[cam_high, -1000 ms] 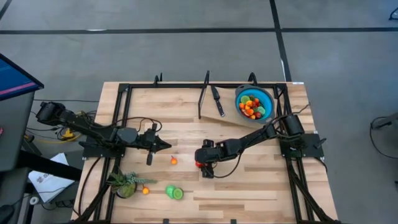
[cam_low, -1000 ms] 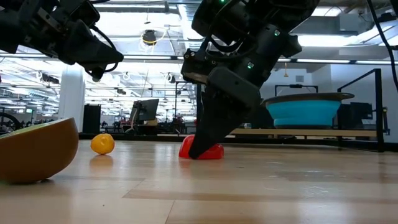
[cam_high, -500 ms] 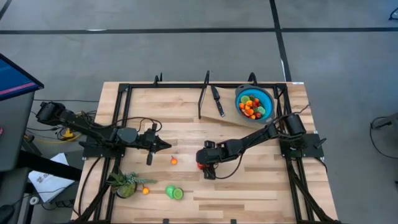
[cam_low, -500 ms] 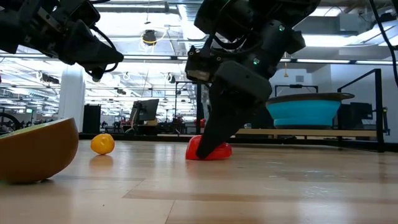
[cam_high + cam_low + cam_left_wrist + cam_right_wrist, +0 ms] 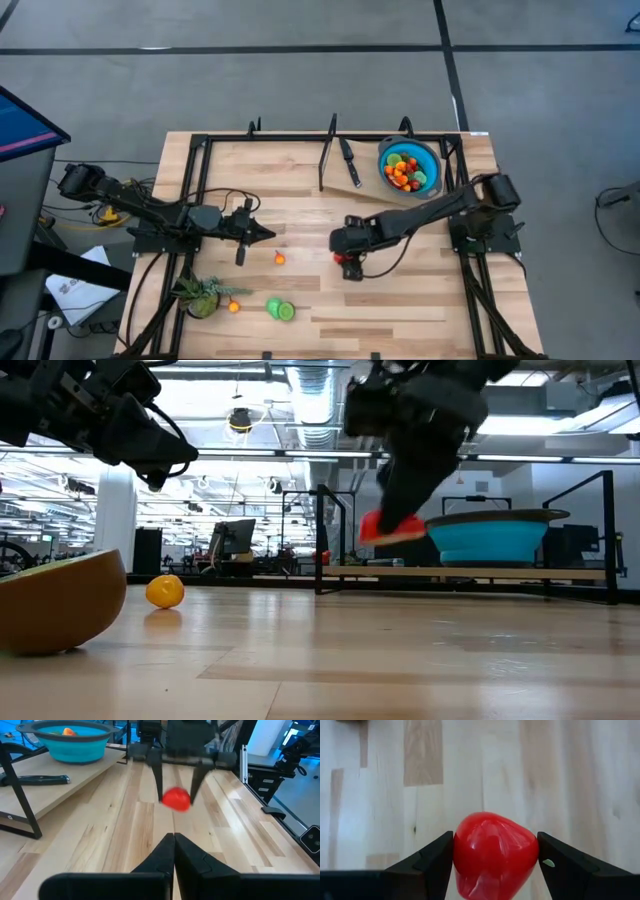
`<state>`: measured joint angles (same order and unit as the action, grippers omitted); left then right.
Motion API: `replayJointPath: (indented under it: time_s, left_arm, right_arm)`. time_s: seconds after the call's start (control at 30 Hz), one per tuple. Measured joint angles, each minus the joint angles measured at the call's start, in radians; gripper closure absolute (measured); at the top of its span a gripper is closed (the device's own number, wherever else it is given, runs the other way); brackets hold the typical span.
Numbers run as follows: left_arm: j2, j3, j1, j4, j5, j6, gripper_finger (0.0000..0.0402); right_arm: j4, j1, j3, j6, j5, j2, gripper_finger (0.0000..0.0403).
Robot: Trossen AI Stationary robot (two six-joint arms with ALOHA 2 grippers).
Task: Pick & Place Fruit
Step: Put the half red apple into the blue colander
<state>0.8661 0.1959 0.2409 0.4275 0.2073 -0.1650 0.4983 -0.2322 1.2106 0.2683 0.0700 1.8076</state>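
A red toy fruit hangs above the table's middle with my right gripper shut on it; the low view shows this red fruit well above the wood. My left gripper is shut on nothing and waits left of the middle, pointing toward the red fruit. An orange fruit lies on the table between the two grippers. The blue bowl at the far right holds several fruits. My right gripper pinches the red fruit between its two fingers, one finger on each of two opposite sides. The fingers slant down from the table's right side. The fruit is lifted clear of the table.
A black-handled knife lies left of the bowl at the far edge. Green fruit halves, a small orange fruit and a spiky green plant lie near the front left. A black frame runs along the table's edges.
My right gripper has risen and gone toward the table's right edge with the red fruit. The fruit lay on the table a second ago and now hangs clear of it.
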Motion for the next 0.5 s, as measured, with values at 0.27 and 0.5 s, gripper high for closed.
replayJointPath:
  time_s: [0.27,0.5]
  left_arm:
    - [0.000,0.000,0.000,0.000,0.000,0.000,0.0401]
    - [0.000,-0.001,0.000,0.000,0.000,0.000,0.0401]
  right_arm:
    - [0.288,0.059,0.001,0.047,0.014,-0.149,0.0160]
    - [0.511,0.163,0.001,0.042,0.058,-0.244,0.0160]
